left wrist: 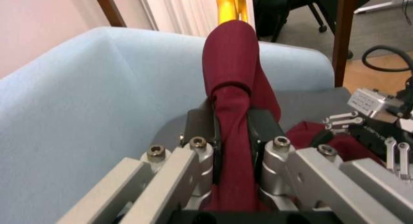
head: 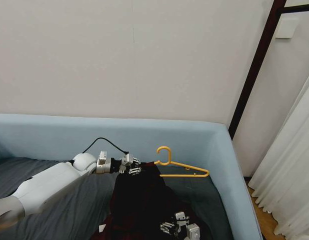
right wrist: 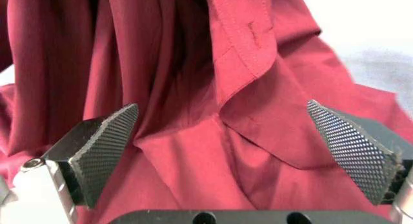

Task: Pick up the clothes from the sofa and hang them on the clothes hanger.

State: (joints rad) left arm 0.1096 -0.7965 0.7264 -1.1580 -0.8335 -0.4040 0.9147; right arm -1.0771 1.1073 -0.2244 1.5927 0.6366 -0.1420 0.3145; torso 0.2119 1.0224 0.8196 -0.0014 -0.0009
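A dark red shirt [head: 144,200] hangs in a heap over the sofa seat, one shoulder draped on a yellow hanger [head: 182,167]. My left gripper [head: 132,166] is shut on a fold of that shirt [left wrist: 232,137] at the hanger's left end, with the yellow hook [left wrist: 231,4] just beyond the cloth. My right gripper [head: 177,223] is low at the shirt's near side, open, its two textured pads [right wrist: 106,146] spread wide in front of the red fabric [right wrist: 213,112] and holding nothing.
The light blue sofa [head: 214,150] has a backrest and right armrest around a grey seat cover [head: 89,210]. A plain wall stands behind; white curtains [head: 294,170] and a dark door frame [head: 252,75] are at the right.
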